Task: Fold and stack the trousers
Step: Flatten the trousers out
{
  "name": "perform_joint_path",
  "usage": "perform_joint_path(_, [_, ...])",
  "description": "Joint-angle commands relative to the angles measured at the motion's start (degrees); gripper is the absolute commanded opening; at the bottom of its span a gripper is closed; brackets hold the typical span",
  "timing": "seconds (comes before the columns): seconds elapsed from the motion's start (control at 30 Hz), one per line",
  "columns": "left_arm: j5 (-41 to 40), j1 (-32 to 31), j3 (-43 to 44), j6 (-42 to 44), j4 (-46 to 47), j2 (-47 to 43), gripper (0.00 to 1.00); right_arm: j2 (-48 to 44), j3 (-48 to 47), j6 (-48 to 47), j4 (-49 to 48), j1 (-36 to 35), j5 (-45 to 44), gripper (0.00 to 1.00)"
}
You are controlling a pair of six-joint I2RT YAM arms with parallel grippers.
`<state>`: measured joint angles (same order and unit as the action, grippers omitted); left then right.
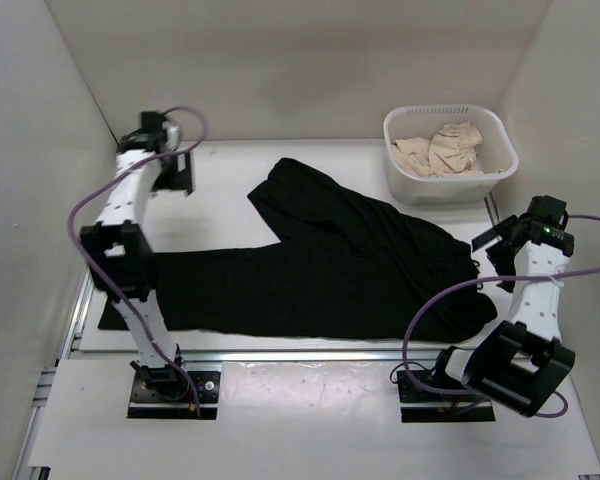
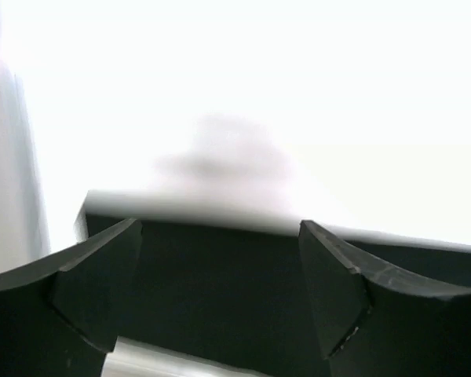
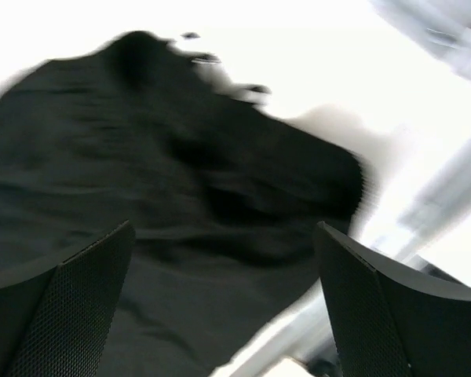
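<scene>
The black trousers point(image 1: 320, 262) lie spread on the white table, waist at the right front, one leg running left along the front edge, the other angling to the back. My left gripper point(image 1: 172, 168) is open and empty, raised near the back left, apart from the fabric. Its wrist view shows a black trouser leg point(image 2: 220, 283) below its fingers point(image 2: 94, 275). My right gripper point(image 1: 502, 240) is open and empty above the waist end at the right. Its wrist view shows the bunched black fabric point(image 3: 180, 188) below its fingers point(image 3: 369, 314).
A white basket point(image 1: 450, 181) holding beige cloth point(image 1: 440, 150) stands at the back right, next to the trousers. White walls enclose the table on the left, back and right. A metal rail point(image 1: 280, 345) runs along the table's front edge.
</scene>
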<state>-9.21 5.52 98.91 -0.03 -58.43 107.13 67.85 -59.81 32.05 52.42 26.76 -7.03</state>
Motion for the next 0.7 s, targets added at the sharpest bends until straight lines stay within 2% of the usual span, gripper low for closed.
perform_joint_path(0.0, [9.2,-10.0,12.6,0.0,-2.4,10.7,0.93,6.6,-1.2,1.7,-9.8,-3.7,10.4,0.98])
perform_joint_path(0.03, [9.7,-11.6,16.1,0.0,-2.4,17.4,0.93,8.1,-1.2,1.7,-10.3,-5.0,9.8,0.98])
perform_joint_path(0.07, [9.7,-14.2,23.4,0.0,-2.4,20.7,0.93,9.4,-2.1,1.7,-10.9,-8.0,8.7,0.98])
perform_joint_path(0.13, [10.3,-15.9,30.0,0.0,-1.3,28.8,0.96,13.0,-3.5,2.3,-12.7,-11.2,5.6,0.98])
perform_joint_path(0.2, [13.5,-17.0,33.7,0.0,0.9,31.8,1.0,16.2,-3.5,2.8,-13.9,-11.8,5.6,0.98])
perform_joint_path(0.33, [12.8,-19.5,28.7,0.0,11.1,33.1,1.0,20.3,-4.0,3.4,-14.5,-12.4,6.1,0.98])
perform_joint_path(0.47, [16.1,-20.1,30.0,0.0,12.0,37.2,1.0,22.4,-3.5,2.8,-15.0,-13.0,4.8,0.98])
perform_joint_path(0.6, [19.8,-21.6,25.1,0.0,12.0,37.8,1.0,25.1,-2.9,2.8,-16.7,-13.0,3.6,0.98])
perform_joint_path(0.67, [21.4,-22.4,23.3,0.0,12.0,37.1,0.65,28.1,-3.5,2.8,-16.7,-13.0,2.8,0.98])
